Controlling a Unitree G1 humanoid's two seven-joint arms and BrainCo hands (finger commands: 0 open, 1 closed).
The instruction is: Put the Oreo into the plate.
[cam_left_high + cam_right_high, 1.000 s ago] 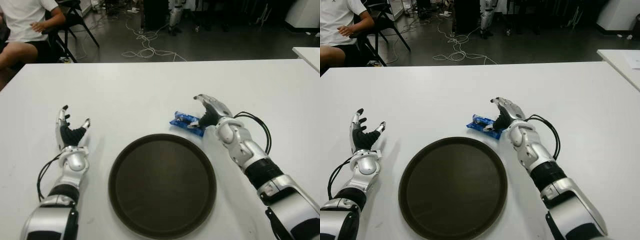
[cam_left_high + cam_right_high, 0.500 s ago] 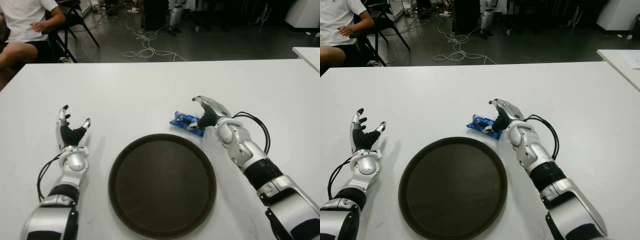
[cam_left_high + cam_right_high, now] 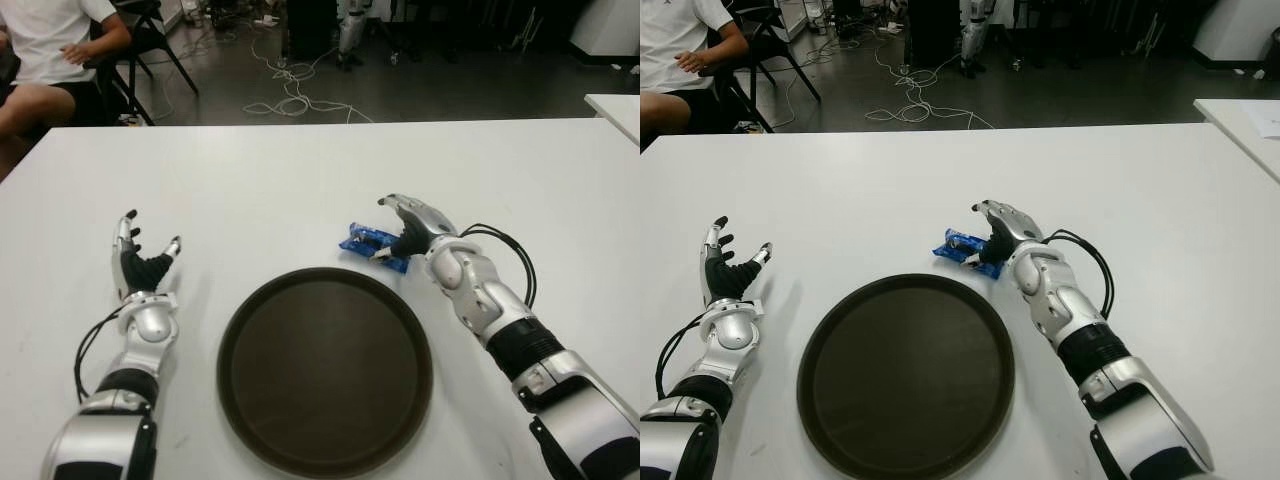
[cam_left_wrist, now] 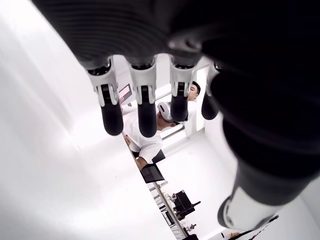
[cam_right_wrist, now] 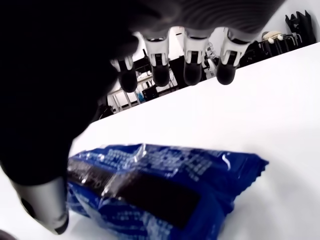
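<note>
You have a white table (image 3: 300, 180) with a round dark plate (image 3: 325, 370) at its near middle. Your right hand (image 3: 415, 228) arches over the blue Oreo packet (image 3: 372, 243), fingers spread above it and thumb at its near edge, not yet closed. The packet lies on the table at the plate's one o'clock, just beyond the rim; its print cannot be read. Your left hand (image 3: 140, 265) shows at the plate's ten o'clock, fingers open and empty.

Oreo pack (image 3: 371, 245) lies behind the plate (image 3: 325, 369), seemingly touching the right robot hand (image 3: 411, 228).
</note>
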